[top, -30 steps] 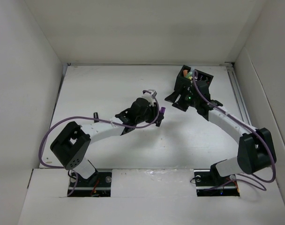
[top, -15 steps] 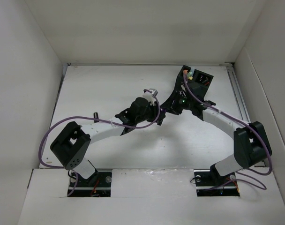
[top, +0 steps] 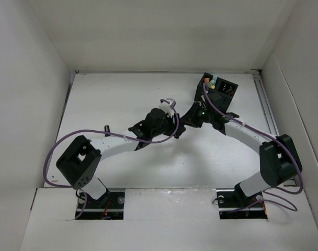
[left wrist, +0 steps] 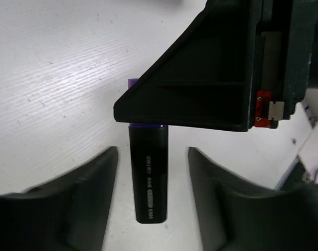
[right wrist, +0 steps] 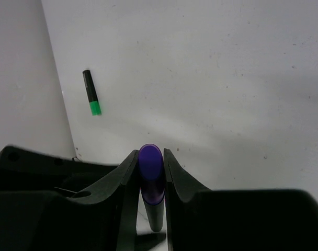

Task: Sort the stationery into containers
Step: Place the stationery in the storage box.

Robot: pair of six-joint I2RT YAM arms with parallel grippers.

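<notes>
A black marker with a purple end (left wrist: 148,178) sits between my two grippers above the middle of the table. My right gripper (right wrist: 150,157) is shut on its purple end (right wrist: 150,166); in the left wrist view the right finger (left wrist: 201,78) covers that end. My left gripper (left wrist: 152,157) is open, its fingers either side of the black barrel with gaps on both sides. In the top view the left gripper (top: 178,127) and the right gripper (top: 188,121) meet. The black organiser (top: 225,90) stands at the back right with coloured markers (top: 212,82) in it.
A black marker with a green end (right wrist: 91,92) lies on the table near the white left wall (right wrist: 18,78). White walls enclose the table on three sides. Purple cables loop along both arms.
My right gripper has moved a little left and closed on the marker's purple end. The left arm has hardly moved.
</notes>
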